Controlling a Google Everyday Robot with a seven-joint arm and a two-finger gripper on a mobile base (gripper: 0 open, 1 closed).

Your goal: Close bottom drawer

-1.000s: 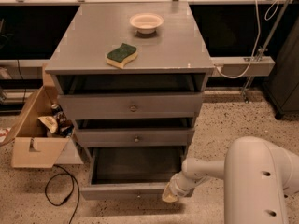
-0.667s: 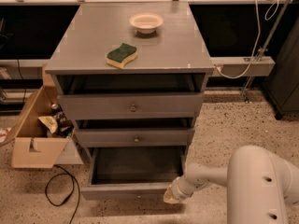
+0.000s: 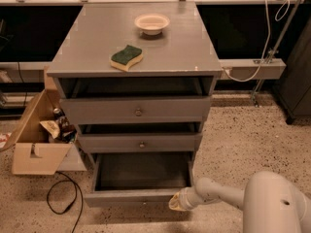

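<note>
Where the white arm point(image 3: 218, 194) ends, low at the right of the view, the claw point(image 3: 178, 201) sits against the right end of the bottom drawer's front panel, just above the speckled floor point(image 3: 243, 140). Whether it is released or clenched I cannot tell. It seems to touch the panel's corner, and nothing can be seen held in it.

The bottom drawer point(image 3: 136, 196) is the lowest in the grey bench point(image 3: 97, 38). It is pulled well out towards the camera, and its dark inside looks bare. Above it the middle drawer point(image 3: 116, 142) and the top drawer point(image 3: 97, 111) stand out less far, each with a small round knob at the middle of its front. That makes three drawers and three knobs in sight. Nothing lies between the bottom drawer's front and the bench body.

On the bench top rest one green and yellow sponge point(image 3: 127, 57), near the front edge, and one pale bowl point(image 3: 152, 24) farther back, the two apart.

To the left of the bench stands one open cardboard box point(image 3: 36, 149) with clutter inside. One black cable point(image 3: 63, 203) loops on the floor just in front of it, near the drawer's left corner. To the right, a white cable point(image 3: 252, 69) hangs by a grey ledge.
</note>
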